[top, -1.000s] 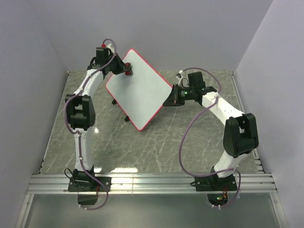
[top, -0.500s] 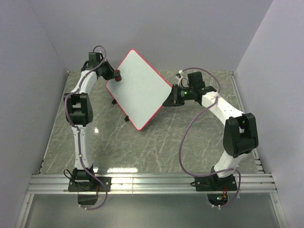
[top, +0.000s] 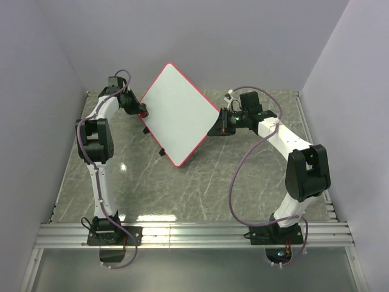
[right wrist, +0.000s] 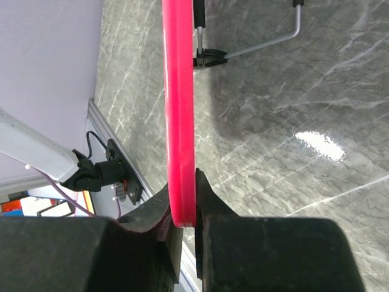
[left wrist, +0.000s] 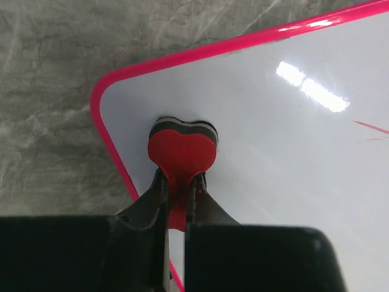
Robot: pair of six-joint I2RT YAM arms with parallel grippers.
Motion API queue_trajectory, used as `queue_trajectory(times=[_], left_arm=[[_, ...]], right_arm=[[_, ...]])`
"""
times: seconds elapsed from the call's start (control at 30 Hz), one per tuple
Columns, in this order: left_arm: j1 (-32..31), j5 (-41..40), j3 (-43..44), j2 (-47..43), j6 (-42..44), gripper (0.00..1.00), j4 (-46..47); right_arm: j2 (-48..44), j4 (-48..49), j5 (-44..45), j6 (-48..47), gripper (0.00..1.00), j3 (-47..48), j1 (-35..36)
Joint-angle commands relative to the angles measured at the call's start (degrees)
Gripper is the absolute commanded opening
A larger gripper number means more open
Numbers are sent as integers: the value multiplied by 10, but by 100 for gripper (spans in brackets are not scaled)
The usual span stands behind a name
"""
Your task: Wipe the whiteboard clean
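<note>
Your left fingers [left wrist: 155, 196] pinch the stem of a red, heart-shaped eraser [left wrist: 182, 151] backed with grey felt, pressed flat on the glossy whiteboard [top: 179, 112] just inside one rounded corner. Your right fingers [right wrist: 159, 210] clamp the board's thin pink frame at the opposite edge, holding it tilted over the grey marbled table [top: 243, 188]. Its lowest corner may touch down. Thin red strokes [left wrist: 372, 128] mark the white surface well away from the eraser.

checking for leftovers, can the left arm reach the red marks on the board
Probably yes: the left end effector holds the red heart-shaped eraser on the white pink-framed whiteboard, and only bare board lies before the red marks.
</note>
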Motion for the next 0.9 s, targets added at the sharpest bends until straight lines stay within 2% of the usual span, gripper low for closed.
queue_trajectory(times=[0.0,0.23,0.37,0.57,0.73,0.87], left_arm=[[-11,28,33,-12,-14,0,14],[-20,93,172,85,-107,0,74],[-36,114,181,94,-172,0,154],[-79,146,196,109,-209,0,209],[-91,141,200,106,-214,0,237],[-87,112,193,96,-194,0,220]], right_arm=[[9,30,-9,-7,0,22,10],[3,15,-5,-14,0,25,17],[5,9,-2,-16,0,26,18],[14,5,1,-20,0,26,20],[22,8,2,-19,0,27,25],[22,1,5,-22,0,35,25]])
